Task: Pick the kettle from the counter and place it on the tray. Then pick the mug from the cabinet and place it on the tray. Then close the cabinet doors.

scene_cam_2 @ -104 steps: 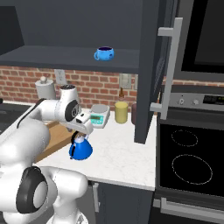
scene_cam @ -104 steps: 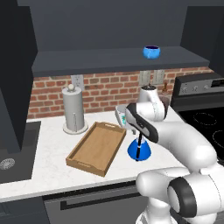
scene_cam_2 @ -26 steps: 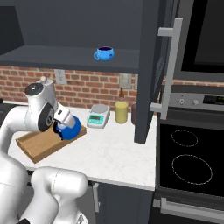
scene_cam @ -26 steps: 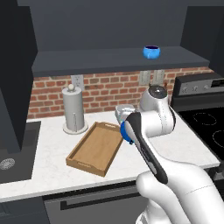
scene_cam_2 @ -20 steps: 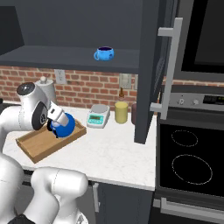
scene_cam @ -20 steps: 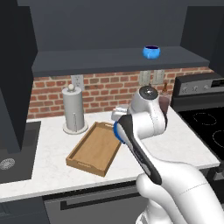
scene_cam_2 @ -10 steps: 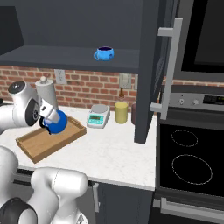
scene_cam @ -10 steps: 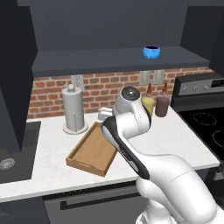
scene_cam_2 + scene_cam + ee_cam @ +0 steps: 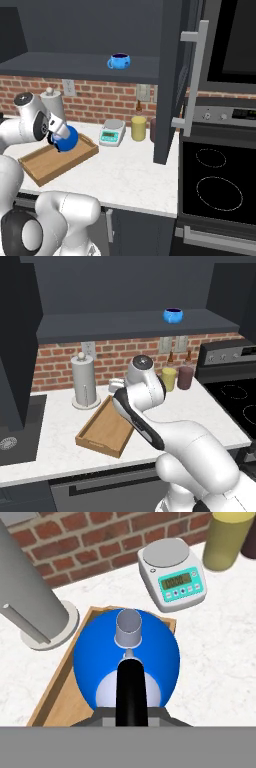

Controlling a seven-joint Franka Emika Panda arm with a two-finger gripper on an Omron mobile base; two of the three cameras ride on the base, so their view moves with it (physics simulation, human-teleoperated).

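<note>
Fingers (image 9: pixel 54 141) grip kettle (image 9: pixel 65 140) (handle toward hand) tilted above tray (image 9: pixel 42 166).

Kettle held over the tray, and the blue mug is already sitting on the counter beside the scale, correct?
Not quite: the mug sits on the cabinet shelf, as the right base view shows. The kettle is held over the tray.

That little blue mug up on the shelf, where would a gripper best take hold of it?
Probably across the rim and wall, reaching in from the open front of the cabinet. The mug stands upright on the shelf with its mouth up and its small handle out to one side, likely too small to pinch. The gripper is shut on the kettle above the tray.
</note>
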